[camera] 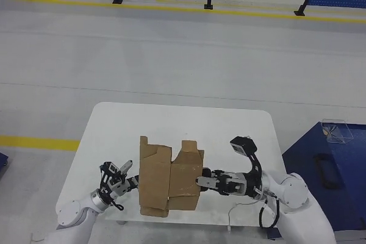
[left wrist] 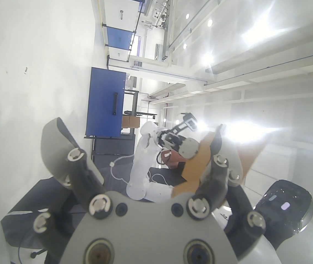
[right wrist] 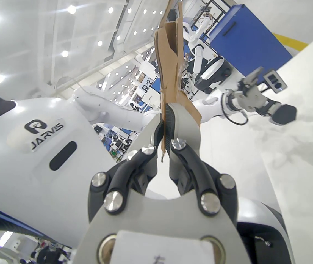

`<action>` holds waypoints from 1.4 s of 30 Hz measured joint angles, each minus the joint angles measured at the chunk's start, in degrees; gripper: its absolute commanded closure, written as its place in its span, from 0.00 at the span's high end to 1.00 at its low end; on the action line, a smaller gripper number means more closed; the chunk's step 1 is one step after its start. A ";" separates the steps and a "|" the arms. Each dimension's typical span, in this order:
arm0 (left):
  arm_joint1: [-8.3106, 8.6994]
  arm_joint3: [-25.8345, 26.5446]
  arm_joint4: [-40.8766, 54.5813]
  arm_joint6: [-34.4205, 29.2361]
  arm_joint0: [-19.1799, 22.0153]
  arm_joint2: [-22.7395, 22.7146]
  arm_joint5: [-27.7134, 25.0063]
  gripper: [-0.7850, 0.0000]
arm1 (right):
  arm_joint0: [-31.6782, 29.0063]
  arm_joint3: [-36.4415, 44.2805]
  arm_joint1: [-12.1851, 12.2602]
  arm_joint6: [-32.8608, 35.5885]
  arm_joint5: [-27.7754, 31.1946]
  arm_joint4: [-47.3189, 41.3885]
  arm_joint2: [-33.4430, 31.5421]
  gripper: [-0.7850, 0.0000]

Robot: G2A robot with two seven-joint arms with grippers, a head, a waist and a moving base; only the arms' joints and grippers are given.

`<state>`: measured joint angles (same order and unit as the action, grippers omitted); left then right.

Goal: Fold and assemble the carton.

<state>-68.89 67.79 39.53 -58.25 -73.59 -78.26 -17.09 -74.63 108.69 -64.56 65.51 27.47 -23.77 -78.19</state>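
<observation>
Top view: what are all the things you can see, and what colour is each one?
carton: one, brown, flattened, over the near half of the table, between the two pincers
table: one, white, in the middle of the floor
cabinet: one, blue, to the right of the table
clear box: one, see-through, on the cabinet's far corner
floor lines: two, yellow, one to the left of the table and one far behind it
left pincer: one, black and grey, open, at the carton's left edge
right pincer: one, black and grey, shut on the carton's right edge
</observation>
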 measured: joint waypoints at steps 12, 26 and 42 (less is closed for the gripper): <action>0.00 0.00 0.00 0.00 0.00 0.00 0.00 1.00 | -1.67 3.85 0.13 -1.67 -3.00 -0.27 0.43 0.00; 0.00 0.00 0.00 0.00 0.00 0.00 0.00 1.00 | 6.87 -23.47 -3.93 21.75 -44.49 -69.51 18.99 0.00; 0.00 0.00 0.00 0.00 0.00 0.00 0.00 1.00 | 4.78 -25.23 -10.92 -9.66 -75.86 -120.52 36.24 0.00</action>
<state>-68.89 67.79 39.53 -58.24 -73.59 -78.25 -17.09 -69.85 83.46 -75.47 55.85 -48.39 -144.29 -41.95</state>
